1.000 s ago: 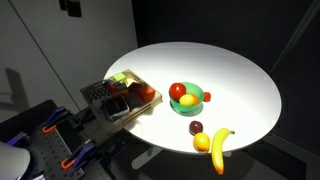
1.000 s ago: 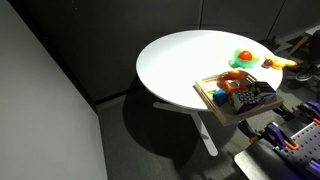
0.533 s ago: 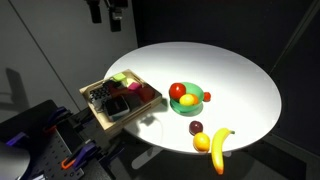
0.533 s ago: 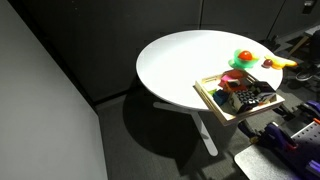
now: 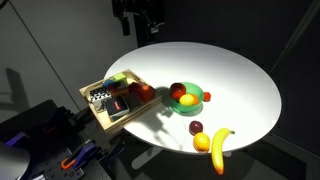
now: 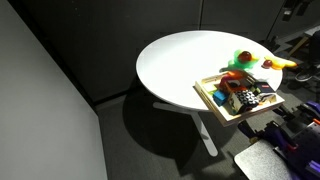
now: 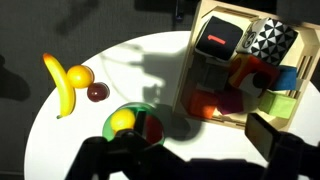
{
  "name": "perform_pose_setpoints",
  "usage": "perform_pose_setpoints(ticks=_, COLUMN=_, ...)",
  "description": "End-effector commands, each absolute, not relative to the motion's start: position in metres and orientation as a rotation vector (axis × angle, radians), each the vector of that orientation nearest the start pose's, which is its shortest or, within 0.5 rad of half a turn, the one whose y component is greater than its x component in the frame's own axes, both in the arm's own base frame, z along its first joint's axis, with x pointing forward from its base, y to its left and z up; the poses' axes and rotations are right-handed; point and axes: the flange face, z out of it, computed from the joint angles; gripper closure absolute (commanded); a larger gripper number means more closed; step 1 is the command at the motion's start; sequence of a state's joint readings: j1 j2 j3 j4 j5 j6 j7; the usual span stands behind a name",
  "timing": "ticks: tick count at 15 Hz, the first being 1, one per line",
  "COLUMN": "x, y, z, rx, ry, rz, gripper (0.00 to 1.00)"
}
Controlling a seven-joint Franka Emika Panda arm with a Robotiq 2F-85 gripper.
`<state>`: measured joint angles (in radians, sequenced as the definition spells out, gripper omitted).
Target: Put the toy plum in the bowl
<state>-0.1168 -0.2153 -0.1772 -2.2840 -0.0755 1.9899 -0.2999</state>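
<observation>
White round table carries the toy plum near the green bowl (fruit already inside); the gripper hangs overhead, fully open.

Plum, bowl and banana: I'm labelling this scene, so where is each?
plum (image 7: pixel 97 92), wrist view, centre of its dark body.
bowl (image 7: pixel 133 106), wrist view, upper green rim.
banana (image 7: pixel 58 85), wrist view, middle of its curve.

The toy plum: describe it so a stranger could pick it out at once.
On the round white table, look between the green bowl and the banana. The toy plum is the small dark purple-red ball beside the orange fruit, darker and smaller than the red apple in the bowl.
</observation>
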Motion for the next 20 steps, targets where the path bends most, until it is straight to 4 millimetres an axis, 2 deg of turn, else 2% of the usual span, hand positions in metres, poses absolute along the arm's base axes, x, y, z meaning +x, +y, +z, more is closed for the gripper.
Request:
perform_pose_setpoints(ticks=1, x=0.483, y=-0.163, z=0.417, rx=-3.165, ry=-0.163, rz=0.134, gripper=0.0)
perform_pose_setpoints(ticks=7, x=0.515, y=-0.198, z=0.373, rx=-3.179, ry=-0.297, rz=0.127, gripper=0.0)
perform_pose_setpoints(ticks=12, x=0.528, y=-0.219, z=0.354, rx=-3.198, ry=-0.384, rz=0.053, gripper=0.0)
perform_pose_setpoints(ticks=13, x=0.519, y=-0.21, z=0.351, rx=-3.19, ry=-0.339, rz=0.089, gripper=0.0)
perform_pose_setpoints(ticks=20, x=0.52, y=-0.208, z=0.346, rx=-3.187, ry=-0.348, rz=0.096, gripper=0.0)
